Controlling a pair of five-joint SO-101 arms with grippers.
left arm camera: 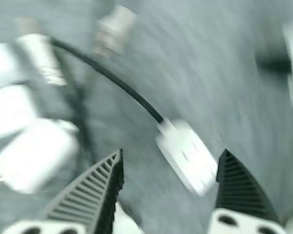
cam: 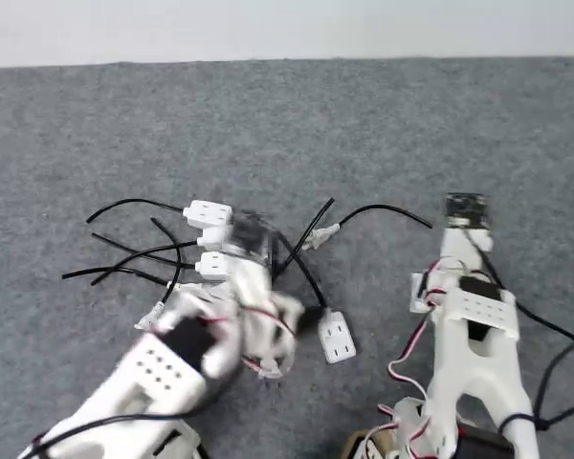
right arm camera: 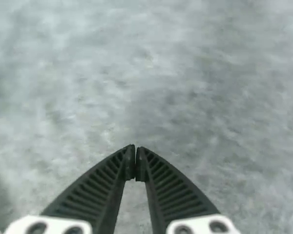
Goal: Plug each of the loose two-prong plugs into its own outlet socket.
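Left gripper (left arm camera: 172, 155): on my left wrist camera its two fingers stand wide apart and hold nothing, though the picture is badly smeared.
Between those fingers: a white block (left arm camera: 185, 157) on a black cable lies on the grey surface at lower centre of that frame. I take it for a socket, but the blur keeps me from being sure.
Right gripper (right arm camera: 135, 150): the fingers are pressed together with nothing between them, over the bare grey table (right arm camera: 210, 73).
Left arm (cam: 163, 368): in the high view it comes in from the lower left corner and ends among the sockets at centre-left.
Right arm (cam: 474, 320): it sits at the lower right of the high view, well apart from the sockets.
Sockets: I count four white ones from above. The first socket (cam: 208, 213) is at centre-left, the second socket (cam: 213, 264) is just below it, the third socket is just below the second, and the fourth socket (cam: 337, 338) is at lower centre, apart from the other three.
Plugs: a small plug (cam: 321, 234) lies loose just right of centre on its cable. A second plug (cam: 151, 316) lies at the left beside the left arm. Neither sits in a socket.
Black cables (cam: 134, 202): they fan out towards the left of the frame.
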